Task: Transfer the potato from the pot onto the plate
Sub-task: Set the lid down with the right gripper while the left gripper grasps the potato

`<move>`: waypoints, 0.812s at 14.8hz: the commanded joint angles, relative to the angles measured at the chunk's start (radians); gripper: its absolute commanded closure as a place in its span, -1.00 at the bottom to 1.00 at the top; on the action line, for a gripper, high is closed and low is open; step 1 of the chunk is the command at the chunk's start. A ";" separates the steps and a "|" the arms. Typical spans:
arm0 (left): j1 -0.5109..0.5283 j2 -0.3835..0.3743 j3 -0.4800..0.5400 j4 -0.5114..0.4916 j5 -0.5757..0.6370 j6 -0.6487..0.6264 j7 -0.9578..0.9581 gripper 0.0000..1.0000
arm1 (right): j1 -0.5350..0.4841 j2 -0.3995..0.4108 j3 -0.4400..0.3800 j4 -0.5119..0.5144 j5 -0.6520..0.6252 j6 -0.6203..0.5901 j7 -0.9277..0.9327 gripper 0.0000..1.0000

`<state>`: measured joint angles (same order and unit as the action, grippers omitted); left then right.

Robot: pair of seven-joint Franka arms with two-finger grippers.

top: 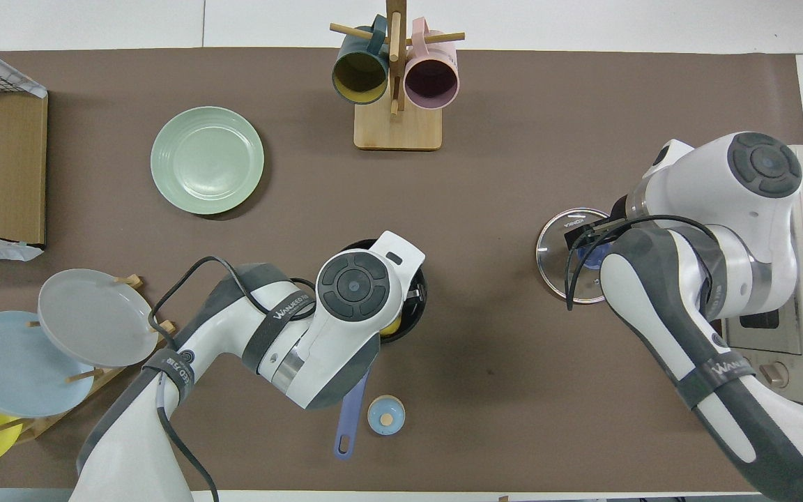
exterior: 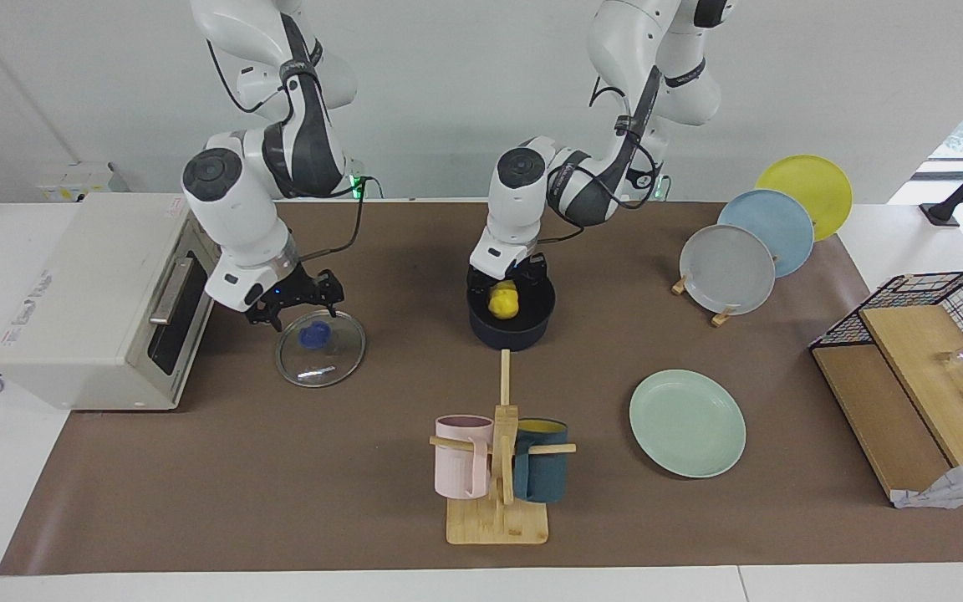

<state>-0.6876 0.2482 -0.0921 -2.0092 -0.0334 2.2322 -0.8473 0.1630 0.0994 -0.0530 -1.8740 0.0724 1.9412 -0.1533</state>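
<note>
The dark navy pot (exterior: 515, 332) stands mid-table, nearer to the robots than the mug stand. The yellow potato (exterior: 503, 301) is in its mouth. My left gripper (exterior: 505, 283) is down at the pot's mouth, right on top of the potato. In the overhead view the left arm's wrist covers most of the pot (top: 420, 293); only a sliver of the potato (top: 392, 326) and the blue handle (top: 349, 422) show. The mint-green plate (exterior: 687, 423) (top: 207, 160) lies bare, farther from the robots, toward the left arm's end. My right gripper (exterior: 298, 311) (top: 590, 244) is open just above a glass lid.
The glass lid (exterior: 320, 348) with a blue knob lies in front of the toaster oven (exterior: 89, 297). A wooden mug stand (exterior: 498, 468) holds a pink mug and a teal mug. A rack of grey, blue and yellow plates (exterior: 728, 269), a wire basket (exterior: 941, 309) and a small light blue knobbed disc (top: 385, 414) are also here.
</note>
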 commanded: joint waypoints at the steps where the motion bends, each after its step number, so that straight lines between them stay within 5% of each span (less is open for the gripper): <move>1: -0.020 0.008 0.018 0.001 -0.002 0.017 0.005 -0.95 | -0.014 0.005 -0.027 0.194 -0.012 -0.190 -0.005 -1.00; 2: -0.020 0.008 0.018 0.001 -0.002 0.018 0.002 -0.76 | -0.014 0.000 -0.039 0.246 -0.048 -0.230 0.009 -1.00; 5: -0.007 0.011 0.018 0.010 -0.002 0.015 0.001 0.96 | -0.014 -0.006 -0.062 0.363 -0.083 -0.408 0.050 -1.00; 9: 0.011 -0.021 0.029 0.056 -0.002 -0.064 0.001 1.00 | -0.011 -0.069 -0.054 0.308 -0.172 -0.444 0.058 -1.00; 12: 0.095 -0.041 0.025 0.231 -0.002 -0.286 0.020 1.00 | 0.006 -0.108 -0.054 0.257 -0.171 -0.446 0.133 -1.00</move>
<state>-0.6498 0.2319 -0.0650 -1.8956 -0.0334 2.1022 -0.8468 0.1618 0.0442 -0.1161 -1.5456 -0.0790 1.4916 -0.0762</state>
